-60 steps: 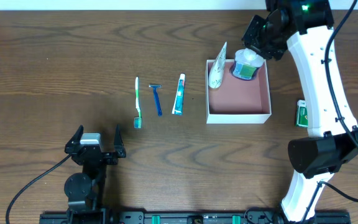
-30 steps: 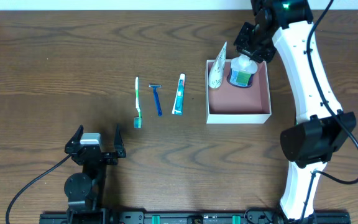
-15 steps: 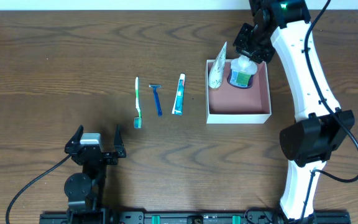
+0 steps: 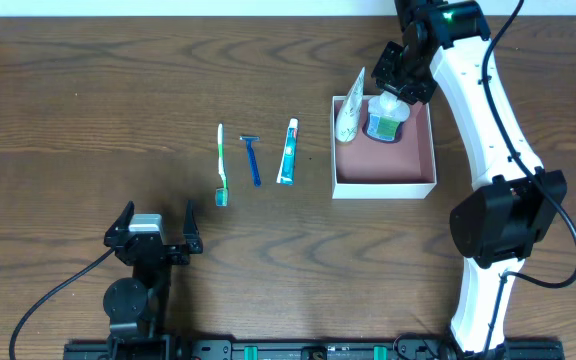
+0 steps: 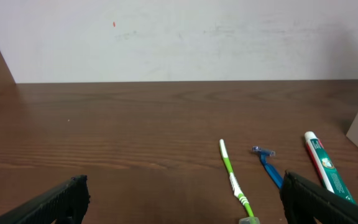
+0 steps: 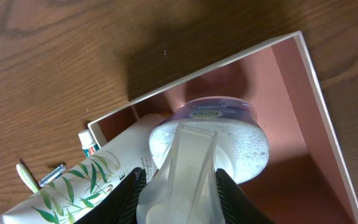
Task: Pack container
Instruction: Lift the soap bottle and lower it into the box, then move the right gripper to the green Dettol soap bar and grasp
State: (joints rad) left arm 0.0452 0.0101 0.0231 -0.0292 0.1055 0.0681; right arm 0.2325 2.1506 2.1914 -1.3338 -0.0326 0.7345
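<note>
Pink-floored container (image 4: 393, 162) sits on the worktop's right side, with a white tube (image 4: 348, 118) leaning inside. My right fingers (image 6: 128, 194) hold a bottle (image 4: 388, 122) in it. My left fingers (image 5: 55, 202) are wide and empty. Toothbrush (image 4: 221, 165), toothpaste (image 4: 288, 152) and razor (image 4: 253, 158) lie outside, not yet packed.

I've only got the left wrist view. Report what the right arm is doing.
Observer: The right gripper is closed from above on the cap of a bottle.
Operator: Say where that bottle is.
Observer: Inside the container, near its far wall. I can't tell whether it touches the floor.
Operator: List anything else in there.
Observer: One white tube with a leaf print. It leans on the wall nearest the toothpaste, and its end pokes out past the rim.
</note>
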